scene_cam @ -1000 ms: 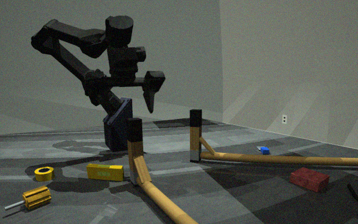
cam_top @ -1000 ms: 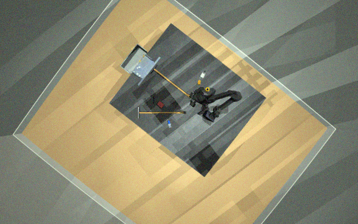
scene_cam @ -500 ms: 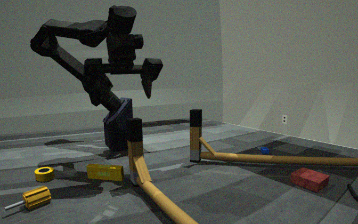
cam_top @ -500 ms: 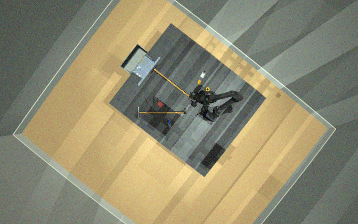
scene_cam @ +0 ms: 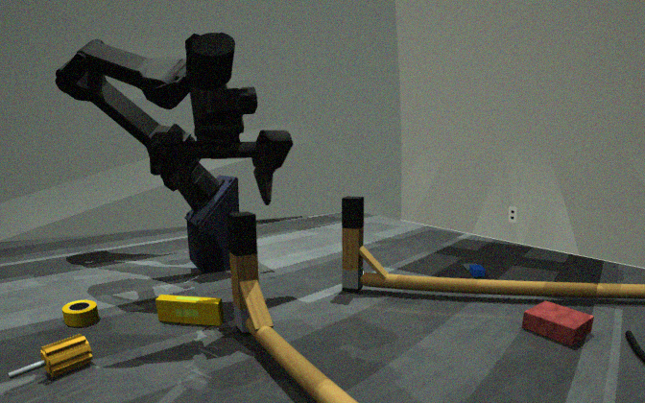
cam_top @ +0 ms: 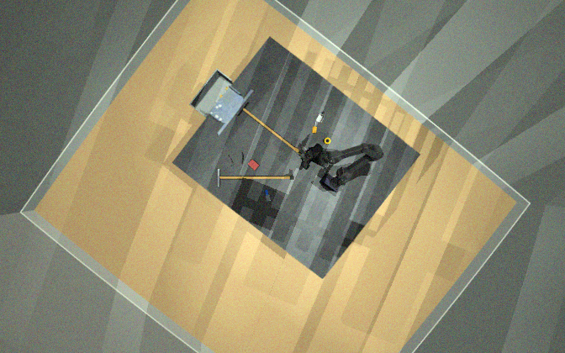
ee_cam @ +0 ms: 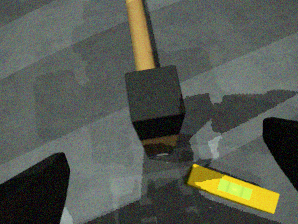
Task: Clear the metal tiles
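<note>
One scraper (cam_top: 271,130) (scene_cam: 295,360) (ee_cam: 142,42) lies with its dark head against the near edge of the steel plate (cam_top: 234,104); its upright, black-capped grip (scene_cam: 242,240) (ee_cam: 155,95) is at the near end. Small pale tiles (cam_top: 218,106) lie on the plate toward the catch box (cam_top: 209,92), and small orange pieces (cam_top: 226,88) lie near the box side. My gripper (cam_top: 301,153) (ee_cam: 166,145) is open and empty above this grip, which stands between the fingers in the wrist view. A second wooden-handled tool (cam_top: 254,177) (scene_cam: 495,286) with a thin crossbar head lies apart. Whether any tiles are in the box is unclear.
A yellow block (scene_cam: 188,310) (ee_cam: 232,189) lies beside the near grip. A yellow ring (scene_cam: 80,318), orange-handled tool (cam_top: 314,129) (scene_cam: 67,356) and white bracket (cam_top: 319,118) lie on one side. A red block (cam_top: 253,165) (scene_cam: 558,322), dark rods and a blue item (cam_top: 266,192) (scene_cam: 477,271) lie on the other.
</note>
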Controlling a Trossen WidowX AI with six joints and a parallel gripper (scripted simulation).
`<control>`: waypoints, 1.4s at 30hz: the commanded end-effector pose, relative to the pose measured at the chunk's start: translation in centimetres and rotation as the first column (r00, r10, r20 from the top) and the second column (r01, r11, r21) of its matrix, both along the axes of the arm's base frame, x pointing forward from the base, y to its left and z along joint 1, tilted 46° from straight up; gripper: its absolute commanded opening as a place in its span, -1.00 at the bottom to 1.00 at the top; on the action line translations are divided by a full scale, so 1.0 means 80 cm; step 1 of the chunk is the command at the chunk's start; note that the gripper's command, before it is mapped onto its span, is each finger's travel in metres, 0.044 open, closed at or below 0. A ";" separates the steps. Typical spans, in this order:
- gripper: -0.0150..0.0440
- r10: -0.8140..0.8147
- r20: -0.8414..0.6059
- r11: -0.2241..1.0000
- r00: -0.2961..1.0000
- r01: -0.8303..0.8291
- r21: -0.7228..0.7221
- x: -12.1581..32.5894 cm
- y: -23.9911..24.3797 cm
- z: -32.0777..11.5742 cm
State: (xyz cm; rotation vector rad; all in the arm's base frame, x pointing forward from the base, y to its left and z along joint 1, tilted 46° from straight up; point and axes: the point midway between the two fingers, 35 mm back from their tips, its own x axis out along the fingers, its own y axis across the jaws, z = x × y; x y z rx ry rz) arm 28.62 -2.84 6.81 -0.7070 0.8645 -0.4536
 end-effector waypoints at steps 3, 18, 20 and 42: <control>1.00 0.003 -0.003 1.000 1.000 -0.003 0.003 0.005 -0.005 -0.006; 1.00 0.001 -0.005 1.000 1.000 -0.001 0.007 0.025 -0.021 -0.022; 1.00 0.001 -0.005 1.000 1.000 -0.001 0.008 0.027 -0.023 -0.024; 1.00 0.003 -0.001 1.000 1.000 -0.003 0.002 0.052 -0.053 -0.047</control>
